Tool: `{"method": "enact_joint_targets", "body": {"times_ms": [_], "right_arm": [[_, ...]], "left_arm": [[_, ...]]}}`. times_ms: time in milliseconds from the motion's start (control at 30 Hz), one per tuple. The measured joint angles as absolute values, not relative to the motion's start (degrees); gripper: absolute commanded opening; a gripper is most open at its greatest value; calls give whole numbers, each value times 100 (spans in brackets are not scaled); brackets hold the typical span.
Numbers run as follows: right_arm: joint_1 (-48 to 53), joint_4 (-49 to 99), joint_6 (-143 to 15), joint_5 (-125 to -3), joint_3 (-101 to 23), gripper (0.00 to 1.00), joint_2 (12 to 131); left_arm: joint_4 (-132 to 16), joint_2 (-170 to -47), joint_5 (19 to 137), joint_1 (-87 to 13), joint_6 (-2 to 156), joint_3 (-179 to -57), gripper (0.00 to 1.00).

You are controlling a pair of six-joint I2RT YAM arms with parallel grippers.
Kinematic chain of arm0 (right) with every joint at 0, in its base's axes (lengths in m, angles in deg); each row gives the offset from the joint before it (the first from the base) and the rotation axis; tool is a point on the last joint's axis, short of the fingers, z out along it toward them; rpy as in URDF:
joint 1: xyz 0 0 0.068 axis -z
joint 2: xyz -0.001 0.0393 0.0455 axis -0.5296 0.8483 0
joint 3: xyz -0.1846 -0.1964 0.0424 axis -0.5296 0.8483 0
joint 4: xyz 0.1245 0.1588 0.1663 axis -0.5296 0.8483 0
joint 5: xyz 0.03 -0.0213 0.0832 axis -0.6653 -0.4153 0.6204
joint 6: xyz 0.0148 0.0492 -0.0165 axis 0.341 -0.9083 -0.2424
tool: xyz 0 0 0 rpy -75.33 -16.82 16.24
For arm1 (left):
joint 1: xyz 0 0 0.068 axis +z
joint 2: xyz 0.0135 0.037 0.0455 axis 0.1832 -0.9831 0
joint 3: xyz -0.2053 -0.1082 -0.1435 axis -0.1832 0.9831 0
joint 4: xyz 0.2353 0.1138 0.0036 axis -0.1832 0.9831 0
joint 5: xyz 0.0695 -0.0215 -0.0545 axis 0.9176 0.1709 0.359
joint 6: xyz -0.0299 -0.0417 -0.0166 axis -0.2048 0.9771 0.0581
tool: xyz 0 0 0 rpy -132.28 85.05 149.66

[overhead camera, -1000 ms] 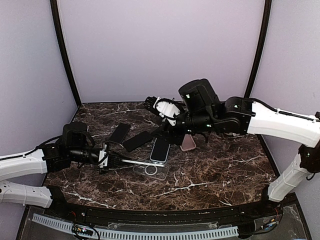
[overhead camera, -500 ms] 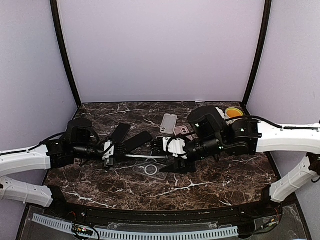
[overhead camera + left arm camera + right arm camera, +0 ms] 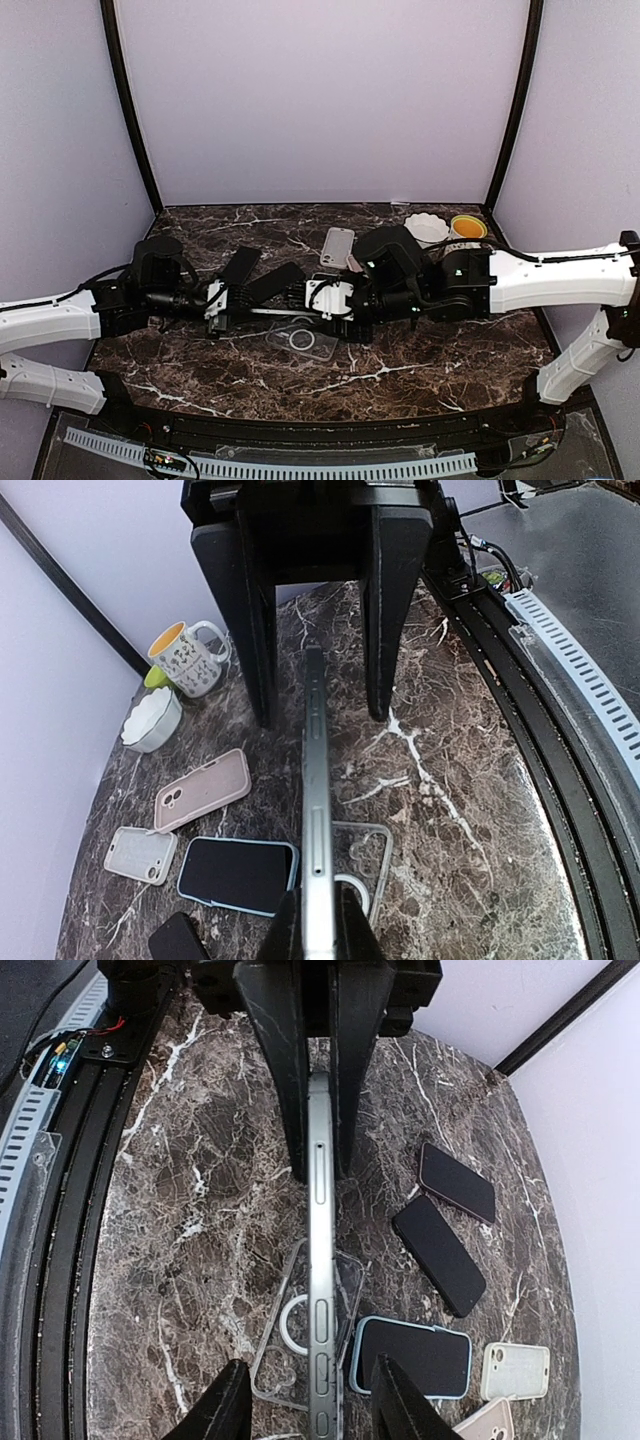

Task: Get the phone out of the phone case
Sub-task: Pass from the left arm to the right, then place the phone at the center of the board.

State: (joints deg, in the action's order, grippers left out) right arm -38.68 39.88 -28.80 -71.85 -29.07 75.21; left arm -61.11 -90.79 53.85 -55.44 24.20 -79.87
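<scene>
A dark marble table (image 3: 450, 350) stands between lilac walls. The left arm reaches low across it from the left, its gripper (image 3: 317, 908) clamped on one end of the phone (image 3: 315, 780), which is held on edge above the table. The right arm stretches in from the opposite side. Its gripper (image 3: 312, 1362) gapes, one finger on each side of the phone's other end, neither touching. The clear case (image 3: 300, 340) lies flat on the table below the phone.

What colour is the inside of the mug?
Orange-yellow inside the mug, whose outside is white with small dark speckles; the left wrist view shows it best.
</scene>
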Motion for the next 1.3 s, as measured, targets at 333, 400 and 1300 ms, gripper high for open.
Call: {"method": "enact_joint_targets", "body": {"times_ms": [333, 400, 1300], "right_arm": [[-3879, 3855, -2860, -7625, -2905, 7, 7578], [-3889, 3853, -2851, -7631, -2905, 0, 7606], [-3723, 4849, -6043, -10807, -1814, 0, 7562]], "left_arm": [[-6166, -9020, 5374, -5544, 2415, -7987, 0], [-6183, -9015, 5403, -5539, 2413, -7987, 0], [-6588, -8646, 5711, -5544, 2133, -7902, 99]]}}
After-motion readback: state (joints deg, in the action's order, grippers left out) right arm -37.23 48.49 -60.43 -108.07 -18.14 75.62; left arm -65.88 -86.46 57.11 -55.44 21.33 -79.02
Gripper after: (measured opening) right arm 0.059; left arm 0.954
